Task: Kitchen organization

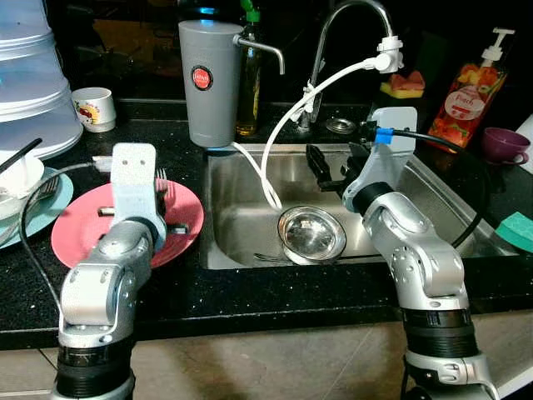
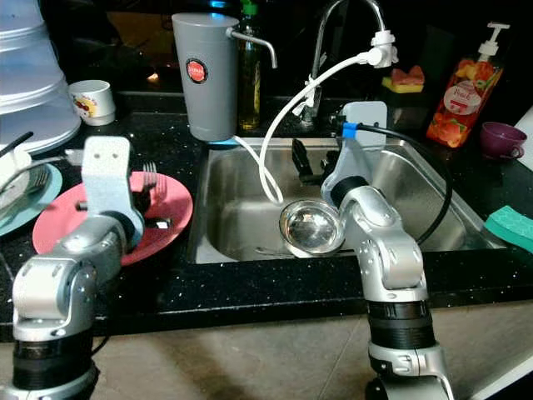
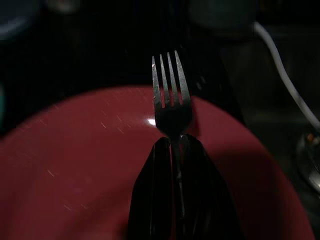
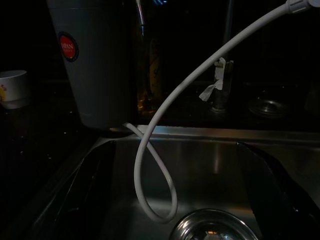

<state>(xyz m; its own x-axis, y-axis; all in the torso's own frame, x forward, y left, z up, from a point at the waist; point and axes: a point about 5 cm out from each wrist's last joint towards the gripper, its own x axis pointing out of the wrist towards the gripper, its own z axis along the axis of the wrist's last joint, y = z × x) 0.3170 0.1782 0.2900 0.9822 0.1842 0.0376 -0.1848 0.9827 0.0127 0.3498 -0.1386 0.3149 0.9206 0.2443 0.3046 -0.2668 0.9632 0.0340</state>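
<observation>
1. Take the sink (image 1: 241,242) as your landmark. Nearest you, on the counter (image 1: 250,300) just left of it, your left gripper (image 3: 175,142) has its jaws closed on the handle of a fork (image 3: 170,95), holding it over the red plate (image 1: 79,233) with the tines pointing away from you.
2. Expect the fork to be light, stiff and slick, being thin metal. The hold sits close behind the tines, so judge it as fairly secure, though it could pivot if knocked. Grip the flat of the handle.
3. The plate looks rigid and breakable. Lift it by the rim, not by the face.
4. Inside the sink, near its front wall, lies a steel bowl (image 1: 311,233). It looks smooth and likely wet, so take it by the lip.
5. Your right gripper (image 1: 333,167) hangs over the sink beyond the bowl, jaws spread wide and holding nothing.
6. A white hose (image 1: 271,179) loops down into the sink from the tap (image 1: 350,25).
7. Behind the sink's left corner stands a grey water filter (image 1: 208,79). Right of the tap stands a soap bottle (image 1: 470,96).
</observation>
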